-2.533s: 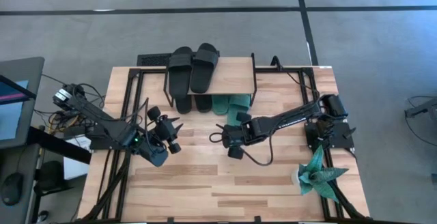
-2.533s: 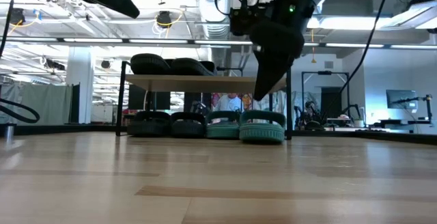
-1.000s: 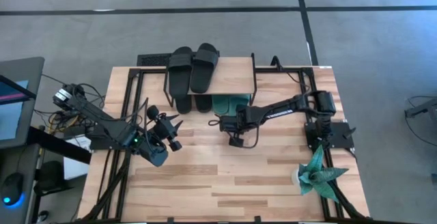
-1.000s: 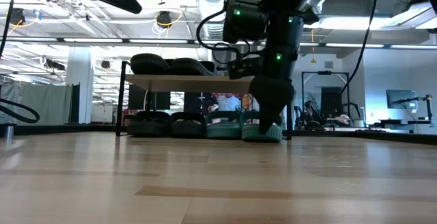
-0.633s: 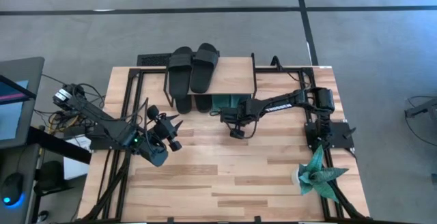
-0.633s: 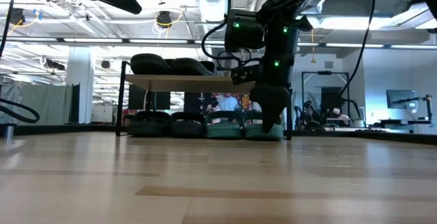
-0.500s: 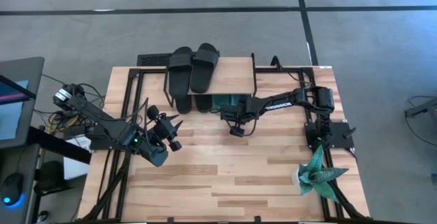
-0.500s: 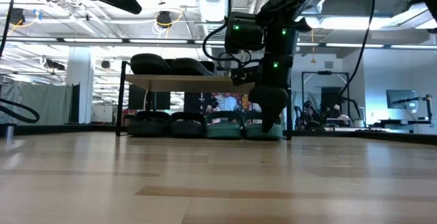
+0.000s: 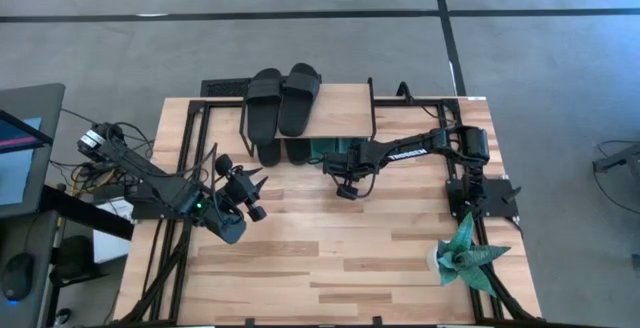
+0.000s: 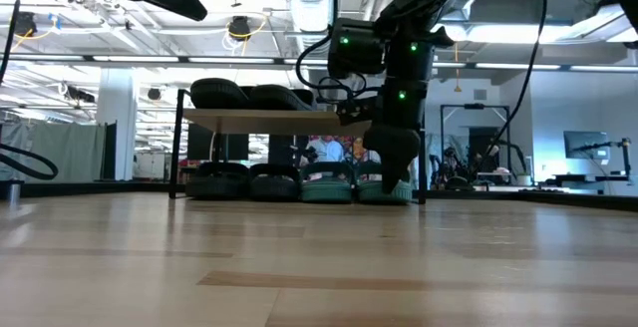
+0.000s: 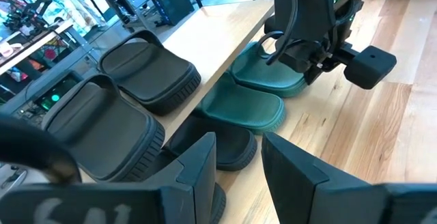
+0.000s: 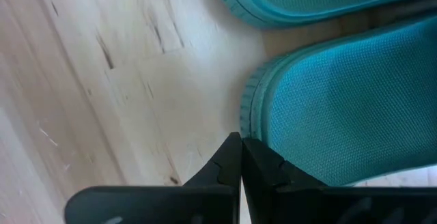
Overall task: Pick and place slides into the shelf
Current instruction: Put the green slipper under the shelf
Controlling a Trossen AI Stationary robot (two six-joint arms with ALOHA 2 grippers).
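Observation:
The shelf [image 9: 335, 120] stands at the table's far side. Two black slides [image 9: 281, 99] lie on its plank top. Under it rest two more black slides [image 9: 283, 152] and two teal slides [image 9: 335, 150], soles on the table. My right gripper [image 9: 345, 171] is shut, low at the shelf's near side, its tips at the right teal slide's [image 12: 341, 108] heel. My left gripper [image 9: 246, 194] hovers open, left of the shelf's front; its fingers [image 11: 205, 162] stand apart, pointing toward the shelf [image 11: 205, 53]. My right gripper's shut fingertips [image 12: 235, 149] meet the heel rim [image 12: 249, 125] of the right teal slide, slanting down from the table's right side. The slide lies flat on the table under the shelf's right end [image 10: 384, 189].
A spiky teal paper plant [image 9: 463, 253] stands at the table's near right corner. The shelf's thin black legs [image 10: 180, 143] frame the row of slides. A black cable [image 9: 330, 178] loops off my right arm. Bare wood [image 9: 340, 258] lies nearer than both grippers.
My right gripper, shut throughout, has moved toward the far edge up to the shelf's front and pushed the right teal slide farther under the plank. For the last half second it has stayed still.

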